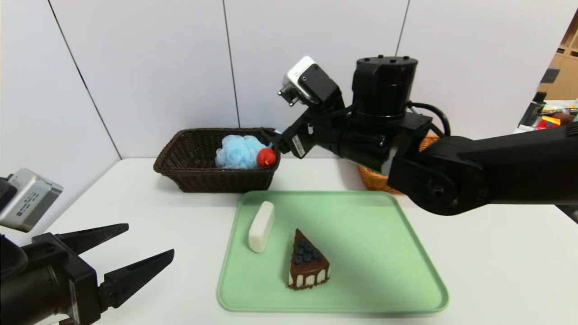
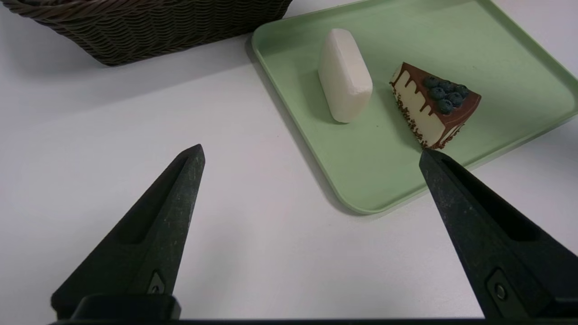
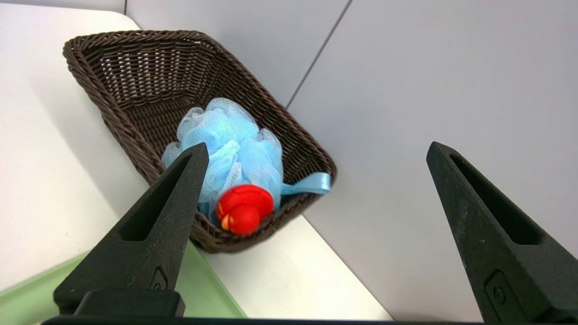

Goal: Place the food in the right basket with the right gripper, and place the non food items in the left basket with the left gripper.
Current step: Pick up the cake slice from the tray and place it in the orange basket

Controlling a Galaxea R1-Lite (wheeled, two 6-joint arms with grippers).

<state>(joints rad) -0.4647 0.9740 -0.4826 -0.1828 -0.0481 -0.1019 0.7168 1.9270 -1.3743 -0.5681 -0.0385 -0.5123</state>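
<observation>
The tapered black fingers (image 3: pixel 153 225) of the right gripper (image 3: pixel 316 149) are spread wide with nothing between them; the gripper is held raised just beside the near-right corner of the left basket (image 1: pixel 189 174), pointing toward it. The left gripper (image 1: pixel 146 246) is likewise released, its matte wedge-shaped fingers (image 2: pixel 162 216) parted above the bare white table (image 1: pixel 496 262) at the near left, aimed toward the tray.

The left basket is seen as a dark brown rectangular wicker weave with flared sides and a braided rim. Inside it, a fluffy light-blue mesh bath puff (image 3: pixel 230 144) is bunched at the right end, its satin loop draped over the rim, and a small glossy red duck toy (image 3: pixel 241 210) is pressed against the puff and the basket wall.

On the smooth pale-green tray (image 1: pixel 375 253) a white, rounded, matte soap bar (image 2: pixel 345 74) is laid near the left edge. Just beside it, apart, the cake slice (image 1: pixel 307 266) is set upright: a triangular wedge with dark chocolate glaze dripping over white sides, and blueberries clustered on top.

The right basket (image 1: pixel 372 180), orange-tan wicker, is mostly hidden behind the right arm.
</observation>
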